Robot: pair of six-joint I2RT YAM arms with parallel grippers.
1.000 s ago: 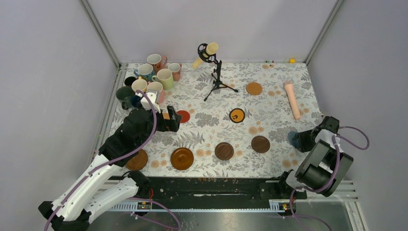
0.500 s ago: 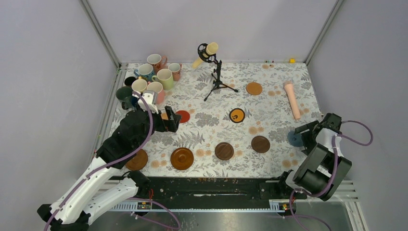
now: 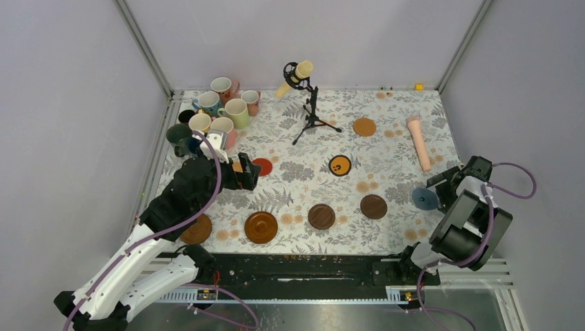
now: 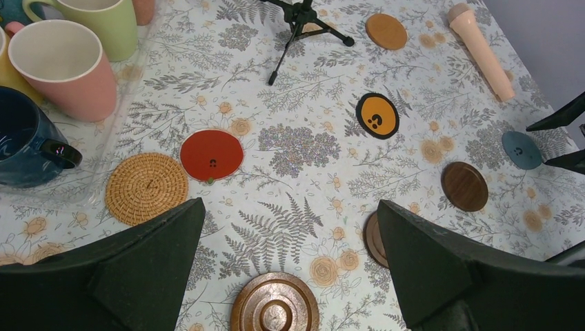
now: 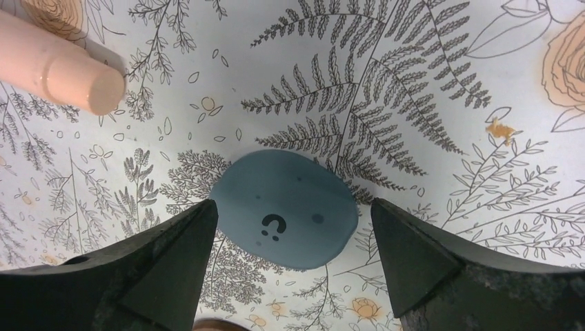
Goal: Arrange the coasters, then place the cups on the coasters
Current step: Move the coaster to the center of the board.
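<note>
Coasters lay spread singly over the floral-patterned worktop. A small grey-blue round coaster sat flat near the right edge, between the widely parted jaws of the right gripper, which gripped nothing. The left gripper hung over the left side of the worktop with its jaws fully apart and empty, a red round coaster and a woven tan round coaster side by side just beyond it. Handled ceramic mugs stood clustered in the far left corner.
</note>
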